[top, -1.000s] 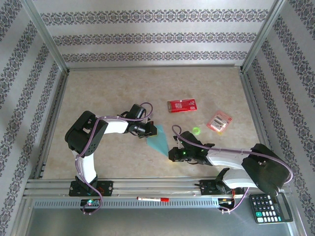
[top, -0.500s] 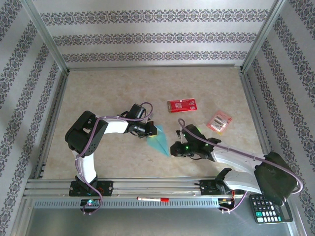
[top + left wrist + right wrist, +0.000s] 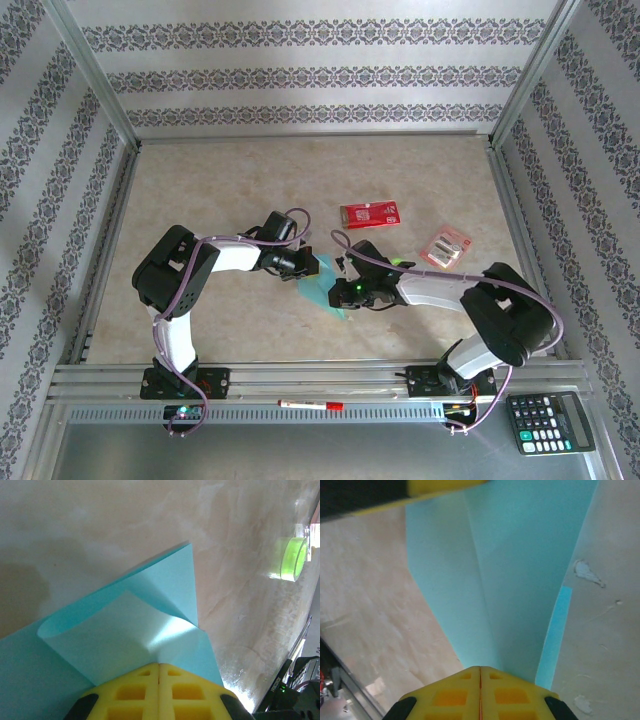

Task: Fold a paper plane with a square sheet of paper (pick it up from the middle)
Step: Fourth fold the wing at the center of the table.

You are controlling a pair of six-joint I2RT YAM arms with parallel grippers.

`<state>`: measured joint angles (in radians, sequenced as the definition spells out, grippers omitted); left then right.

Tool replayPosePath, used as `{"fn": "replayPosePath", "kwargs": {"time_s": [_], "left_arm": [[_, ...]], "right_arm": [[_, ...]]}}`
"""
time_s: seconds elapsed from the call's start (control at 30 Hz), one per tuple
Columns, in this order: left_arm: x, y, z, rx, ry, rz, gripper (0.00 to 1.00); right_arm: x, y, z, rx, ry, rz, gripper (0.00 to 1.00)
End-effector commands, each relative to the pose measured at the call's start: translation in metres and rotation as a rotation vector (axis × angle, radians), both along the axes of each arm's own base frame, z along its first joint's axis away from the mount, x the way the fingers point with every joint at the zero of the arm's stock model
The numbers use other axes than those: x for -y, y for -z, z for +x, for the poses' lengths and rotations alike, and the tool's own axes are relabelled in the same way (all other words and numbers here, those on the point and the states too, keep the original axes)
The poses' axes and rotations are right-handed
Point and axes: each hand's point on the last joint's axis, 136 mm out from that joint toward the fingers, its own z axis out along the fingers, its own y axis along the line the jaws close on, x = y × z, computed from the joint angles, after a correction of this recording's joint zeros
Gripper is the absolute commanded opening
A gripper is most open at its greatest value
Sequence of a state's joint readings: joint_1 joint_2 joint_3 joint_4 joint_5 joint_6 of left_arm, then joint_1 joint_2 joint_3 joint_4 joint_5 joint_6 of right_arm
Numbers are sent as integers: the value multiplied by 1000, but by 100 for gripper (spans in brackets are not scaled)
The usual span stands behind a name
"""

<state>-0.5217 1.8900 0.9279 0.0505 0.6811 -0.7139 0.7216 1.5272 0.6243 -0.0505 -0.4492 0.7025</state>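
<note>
A thin, smooth light-blue paper sheet (image 3: 322,290), creased into a pointed wedge, is lying mid-table on the mottled beige tabletop (image 3: 220,180). The yellow-fingered left gripper (image 3: 159,666) and right gripper (image 3: 480,670) are meeting its opposite ends, jaws fully closed; whether either is pinching it is unclear.

the paper (image 3: 322,285) lies on the counter (image 3: 220,190) about midway across, between my two grippers. my left gripper (image 3: 302,267) touches its left edge, and my right gripper (image 3: 340,291) touches its near right end. behind the paper and a little to the right lies a packet (image 3: 370,214). a second packet (image 3: 445,246) lies further right, nearer me than the first. the ring (image 3: 400,264) sits between the paper and that second packet, just behind my right arm (image 3: 440,288). a pen (image 3: 310,405) lies on the near rail (image 3: 120,412), and a calculator (image 3: 545,422) lies at the near right corner.
</note>
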Motion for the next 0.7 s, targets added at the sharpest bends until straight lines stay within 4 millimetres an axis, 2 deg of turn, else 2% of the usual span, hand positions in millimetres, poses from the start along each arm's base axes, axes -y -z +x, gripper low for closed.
{"fn": "replayPosePath", "kwargs": {"time_s": [0.0, 0.27, 0.67], "left_arm": [[-35, 47, -14, -102, -51, 183, 3], [-35, 48, -15, -105, -50, 186, 3], [-37, 49, -15, -104, -50, 194, 3]], "right_arm": [[4, 9, 0, -7, -17, -7, 7], [25, 34, -24, -75, 4, -48, 6], [49, 39, -55, -107, 53, -60, 6]]}}
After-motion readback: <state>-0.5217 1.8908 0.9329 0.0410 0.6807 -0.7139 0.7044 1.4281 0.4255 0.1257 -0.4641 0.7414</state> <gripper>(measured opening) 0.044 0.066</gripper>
